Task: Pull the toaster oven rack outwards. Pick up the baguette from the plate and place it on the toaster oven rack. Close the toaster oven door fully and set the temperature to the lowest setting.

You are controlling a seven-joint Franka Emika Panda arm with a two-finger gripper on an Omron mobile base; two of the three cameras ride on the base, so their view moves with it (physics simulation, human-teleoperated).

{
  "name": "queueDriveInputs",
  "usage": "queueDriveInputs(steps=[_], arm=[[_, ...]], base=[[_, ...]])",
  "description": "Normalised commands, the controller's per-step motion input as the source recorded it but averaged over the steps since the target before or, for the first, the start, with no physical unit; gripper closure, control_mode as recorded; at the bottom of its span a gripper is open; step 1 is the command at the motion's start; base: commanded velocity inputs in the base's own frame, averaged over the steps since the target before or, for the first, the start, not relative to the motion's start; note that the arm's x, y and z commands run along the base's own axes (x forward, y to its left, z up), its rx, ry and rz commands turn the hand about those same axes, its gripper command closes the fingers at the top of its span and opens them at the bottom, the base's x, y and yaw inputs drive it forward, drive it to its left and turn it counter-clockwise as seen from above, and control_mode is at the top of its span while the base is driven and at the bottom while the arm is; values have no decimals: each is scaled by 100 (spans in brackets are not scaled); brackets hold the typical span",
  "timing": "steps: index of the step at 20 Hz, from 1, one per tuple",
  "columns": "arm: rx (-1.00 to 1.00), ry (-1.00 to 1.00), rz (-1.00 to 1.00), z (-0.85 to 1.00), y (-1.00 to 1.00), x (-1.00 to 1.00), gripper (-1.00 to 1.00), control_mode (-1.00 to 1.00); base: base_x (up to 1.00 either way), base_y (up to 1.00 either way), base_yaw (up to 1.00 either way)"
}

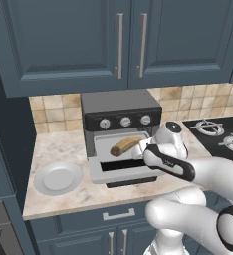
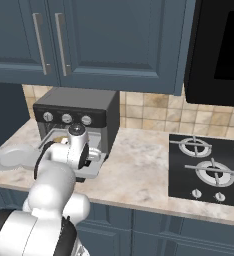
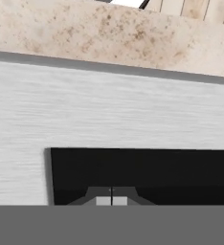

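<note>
The baguette (image 1: 125, 146) already lies on the pulled-out rack (image 1: 107, 147) inside the toaster oven (image 1: 119, 109), and the plate (image 1: 58, 178) sits bare to its left. The toaster oven door (image 1: 123, 172) hangs open toward the near edge, with the gripper (image 3: 111, 201) pinched shut and empty just over it, so closing the door and turning the temperature down look like what's left.
</note>
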Motion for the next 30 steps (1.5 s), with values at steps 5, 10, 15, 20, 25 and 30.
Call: queueDriveInputs(steps=[5, 10, 15, 20, 25, 30], arm=[[-2, -7, 0, -32, 0, 2, 100, -100], [-2, -8, 0, -30, 0, 2, 100, -100], [-1, -8, 0, -25, 0, 4, 100, -100], [0, -8, 0, -11, 0, 6, 100, -100], [0, -8, 0, -12, 6, 11, 100, -100], [0, -8, 0, -14, 6, 13, 100, -100]], base=[[0, 0, 0], [0, 0, 0], [0, 0, 0], [0, 0, 0], [0, 0, 0], [0, 0, 0]])
